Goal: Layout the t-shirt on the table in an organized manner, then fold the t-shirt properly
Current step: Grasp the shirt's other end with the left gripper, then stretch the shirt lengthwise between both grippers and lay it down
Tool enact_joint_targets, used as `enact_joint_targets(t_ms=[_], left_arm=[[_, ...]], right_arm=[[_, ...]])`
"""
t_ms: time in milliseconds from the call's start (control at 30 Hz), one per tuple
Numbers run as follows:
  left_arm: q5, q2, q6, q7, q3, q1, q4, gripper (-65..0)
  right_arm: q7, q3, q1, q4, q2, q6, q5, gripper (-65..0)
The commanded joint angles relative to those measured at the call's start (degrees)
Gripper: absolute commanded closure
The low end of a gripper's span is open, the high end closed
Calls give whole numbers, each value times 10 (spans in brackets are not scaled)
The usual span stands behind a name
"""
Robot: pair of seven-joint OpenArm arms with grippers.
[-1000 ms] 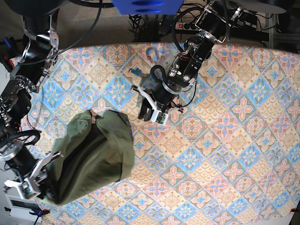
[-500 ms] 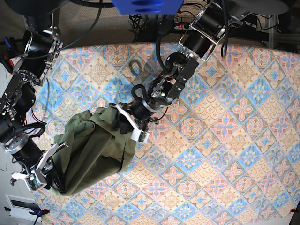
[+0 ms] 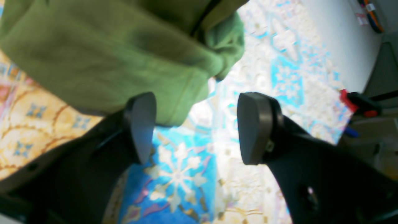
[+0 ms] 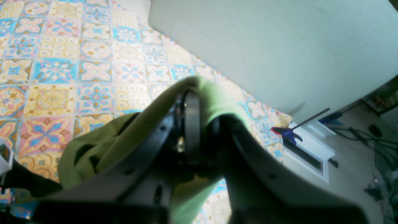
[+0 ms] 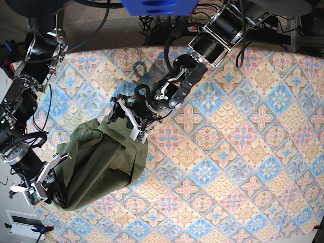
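Observation:
The olive-green t-shirt [image 5: 101,162] lies bunched at the table's [image 5: 243,152] left side. My right gripper [image 5: 53,190] is shut on its lower left corner. In the right wrist view the fabric [image 4: 102,149] drapes over the closed fingers [image 4: 192,118], above the table [image 4: 46,71]. My left gripper [image 5: 124,124] is at the shirt's upper edge with its jaws partly open. In the left wrist view the two pads [image 3: 141,127] stand apart over the table [image 3: 177,177]. A fold of the t-shirt [image 3: 108,56] hangs down beside the left pad, and nothing is gripped.
A blue-and-red clamp [image 4: 284,132] sits at the table's left edge, near the held corner. Cables and a power strip [image 5: 202,28] lie behind the table. A pale wall panel [image 4: 264,46] stands beyond that edge.
My left arm swung from the table's middle to the shirt's upper edge and its jaws opened partway. The right gripper kept its grip and the shirt shifted slightly.

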State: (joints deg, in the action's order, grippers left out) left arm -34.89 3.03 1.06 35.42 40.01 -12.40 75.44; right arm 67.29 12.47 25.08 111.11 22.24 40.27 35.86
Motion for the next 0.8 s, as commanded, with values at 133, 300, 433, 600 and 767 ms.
enact_joint_targets(t_ms=[133, 300, 433, 600, 767], left_arm=[[-5, 12, -6, -49, -1, -47, -55, -402], [-6, 42, -6, -72, 2, -85, -157, -402], [-5, 57, -7, -72, 3, -112, -211, -289], [-9, 24, -5, -71, -37, -114, -195, 0], [-9, -61, -5, -68, -98, -70, -37, 0]], right_arm=[[-18, 3, 16, 8, 9, -3, 6, -8], [-17, 6, 16, 8, 9, -3, 28, -8], [-3, 37, 15, 8, 9, -3, 55, -8], [-1, 55, 15, 8, 11, -3, 59, -8], [-1, 101, -29, 8, 11, -3, 59, -8]])
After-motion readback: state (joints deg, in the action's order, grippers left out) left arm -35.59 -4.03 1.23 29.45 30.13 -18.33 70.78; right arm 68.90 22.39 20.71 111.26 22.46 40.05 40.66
